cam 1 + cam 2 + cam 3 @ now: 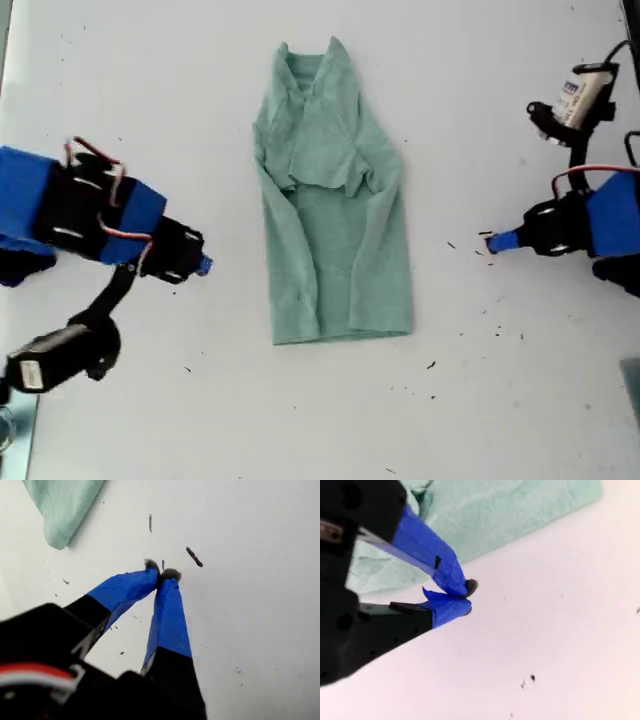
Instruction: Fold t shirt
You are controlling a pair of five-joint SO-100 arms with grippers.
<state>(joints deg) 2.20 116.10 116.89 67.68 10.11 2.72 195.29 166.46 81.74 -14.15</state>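
The t shirt (333,200) is lying flat in the middle of the white counter (200,80), folded into a narrow strip with its collar toward 12 o'clock in the exterior view. My first gripper (490,243) is sitting at 3 o'clock of it, well apart, its blue-taped fingers (167,615) pressed together on nothing. My second gripper (203,265) is hanging at 9 o'clock, fingers (447,575) closed and empty too. Dark specks (431,365) are dotting the counter.
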